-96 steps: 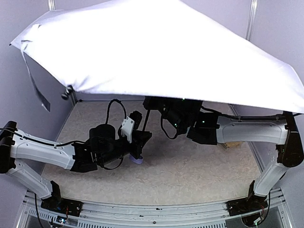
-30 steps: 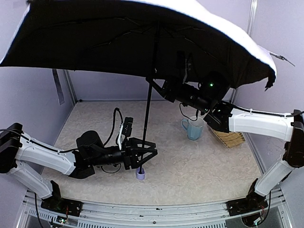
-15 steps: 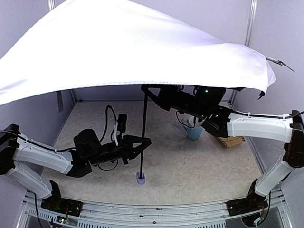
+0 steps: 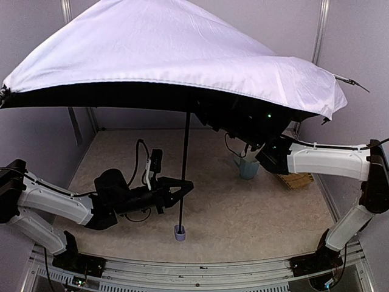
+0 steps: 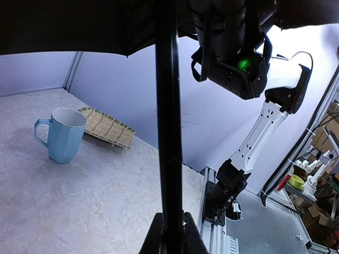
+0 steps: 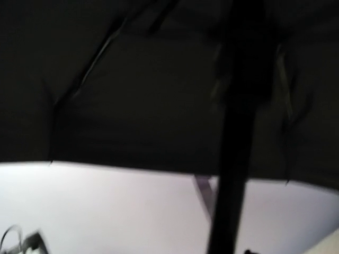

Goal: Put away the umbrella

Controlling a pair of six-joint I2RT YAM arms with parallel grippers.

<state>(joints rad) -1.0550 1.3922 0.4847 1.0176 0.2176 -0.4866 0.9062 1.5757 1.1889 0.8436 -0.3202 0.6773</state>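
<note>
Robotics lab test cell: plain lavender wall panels (image 4: 130,118) on aluminium posts (image 4: 320,27), a speckled tabletop (image 4: 243,213), and cluttered benches (image 5: 318,177) beyond the frame.

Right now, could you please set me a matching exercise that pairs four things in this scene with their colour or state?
Things:
1 umbrella canopy
2 umbrella shaft
3 mug
4 woven mat

States:
A straw-coloured, lying flat
B spread open overhead
C light blue, standing upright
D black, clamped between the left fingers

Pairs: 1-B; 2-D; 3-C; 4-A
</note>
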